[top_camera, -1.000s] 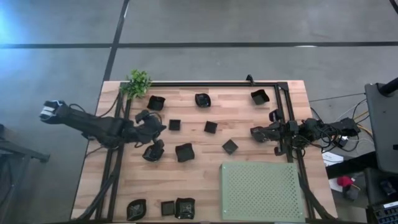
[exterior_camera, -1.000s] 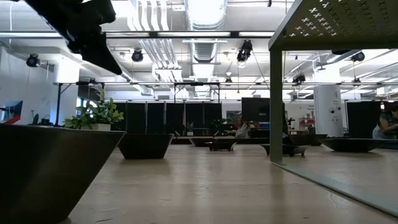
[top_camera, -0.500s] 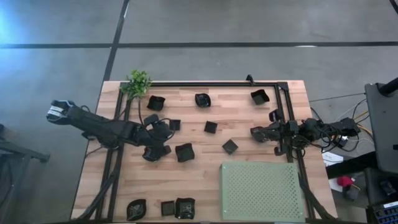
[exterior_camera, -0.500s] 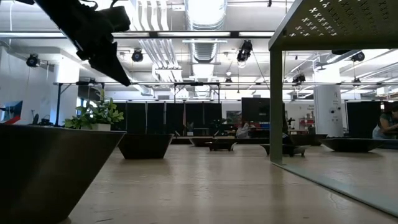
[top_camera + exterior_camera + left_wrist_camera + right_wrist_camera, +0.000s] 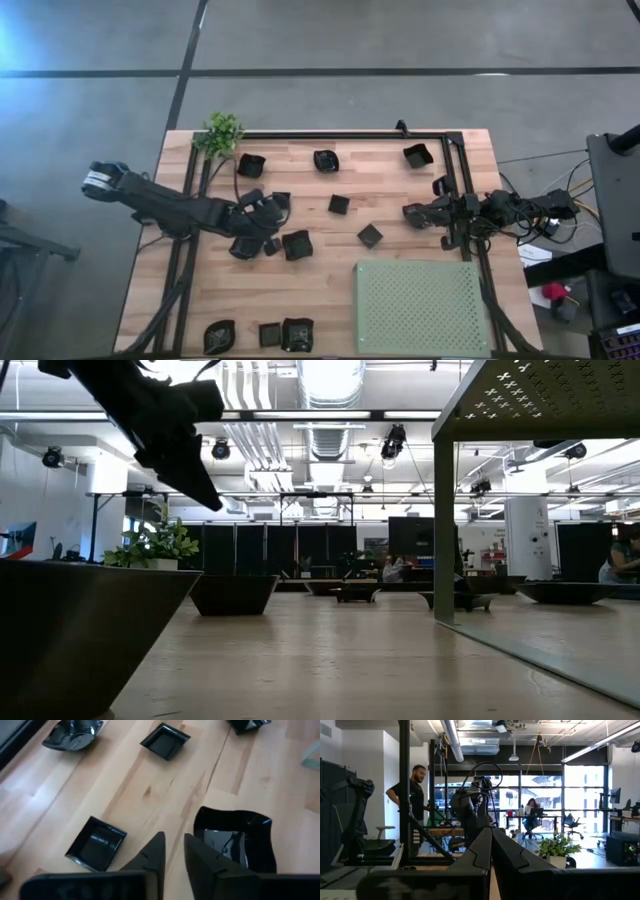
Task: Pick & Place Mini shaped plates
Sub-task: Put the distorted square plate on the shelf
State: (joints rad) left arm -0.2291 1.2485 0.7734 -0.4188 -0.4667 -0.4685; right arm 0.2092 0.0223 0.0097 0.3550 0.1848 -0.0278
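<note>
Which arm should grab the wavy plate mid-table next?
Left. Its pincer hangs just above the wavy plate, fingers nearly closed, beside a small square plate. The right pincer waits shut at the table's right edge, farther off.

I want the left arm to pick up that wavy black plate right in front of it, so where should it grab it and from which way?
Grip the wavy-rimmed plate by its raised rim, coming from above. It lies flat on the table, so only the upturned edge offers the fingers a hold. The left pincer hangs nearly shut beside it and would probably need opening to straddle that edge.
</note>
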